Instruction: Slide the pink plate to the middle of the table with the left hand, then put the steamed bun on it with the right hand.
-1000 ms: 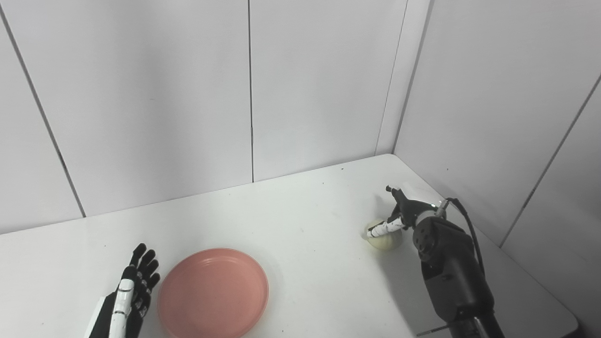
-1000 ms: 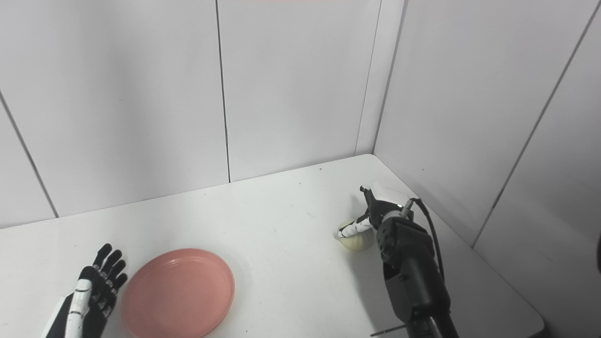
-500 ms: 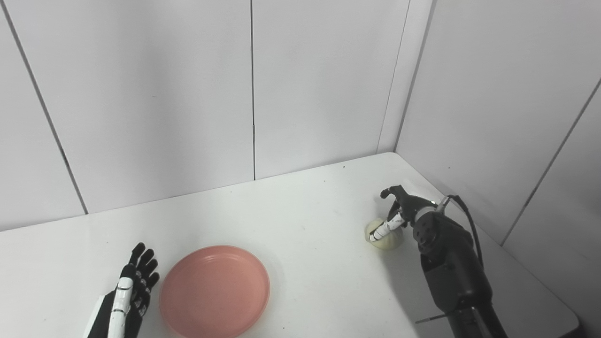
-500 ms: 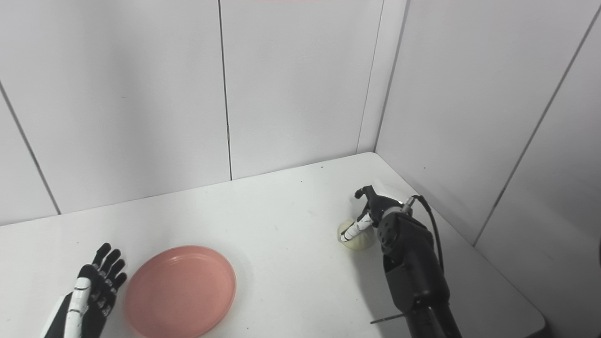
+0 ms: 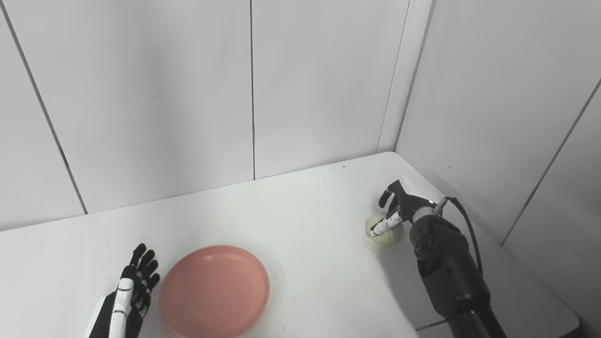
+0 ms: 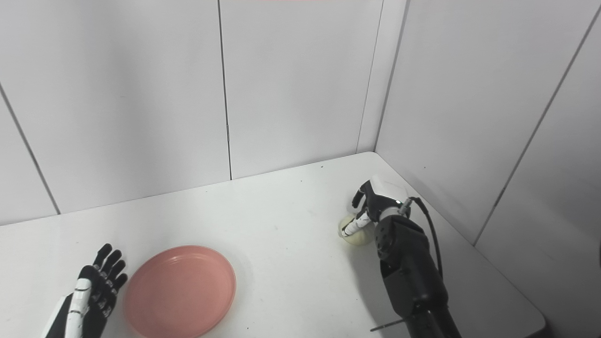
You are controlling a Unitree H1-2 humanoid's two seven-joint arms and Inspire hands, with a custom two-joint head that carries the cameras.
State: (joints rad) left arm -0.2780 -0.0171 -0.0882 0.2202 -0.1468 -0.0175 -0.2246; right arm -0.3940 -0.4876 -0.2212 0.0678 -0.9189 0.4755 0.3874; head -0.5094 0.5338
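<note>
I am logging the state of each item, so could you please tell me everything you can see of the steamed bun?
The steamed bun is small, round and pale cream, with a smooth, soft-looking surface. It sits on the white table near the right wall, far from the pink plate. The right robot hand is over it: a white thumb lies across its top and dark fingers curl behind it. Whether it is gripped or lifted cannot be told.

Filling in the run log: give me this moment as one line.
left robot hand: open, beside round pink plate | right robot hand: closing around pale steamed bun | bun on white table
</note>
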